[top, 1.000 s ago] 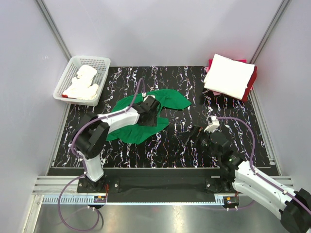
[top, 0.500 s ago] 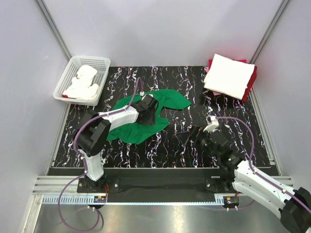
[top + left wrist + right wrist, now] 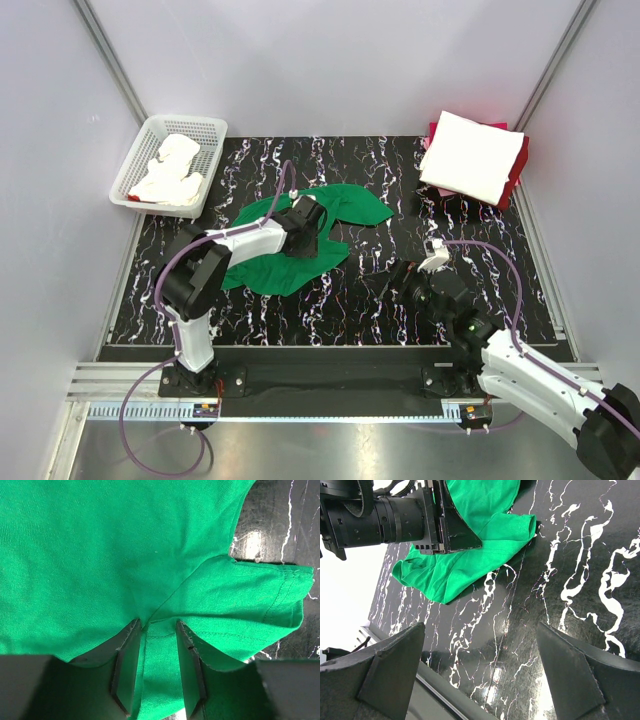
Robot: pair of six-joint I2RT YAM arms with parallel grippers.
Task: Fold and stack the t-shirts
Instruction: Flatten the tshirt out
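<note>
Half narrowed, keeping the fingers of the left gripper [image 3: 158, 630] apart at the green t-shirt, nothing pinched yet; holding the right gripper [image 3: 480, 630] wide open and empty over the marbled table [image 3: 400, 170]. Lying rumpled at mid-table, left of centre. Probably handling as light, limp cloth, sagging and dragging when lifted; better taking hold at shoulder seams or hem corners. Revealing the parted fingers and the stitched sleeve [image 3: 270, 600] only from the left wrist; showing the white t-shirt [image 3: 472, 152] stacked on the red t-shirt [image 3: 517, 180], far right, only from above.

Left tool [image 3: 308, 222] on green t-shirt [image 3: 352, 205]
</note>
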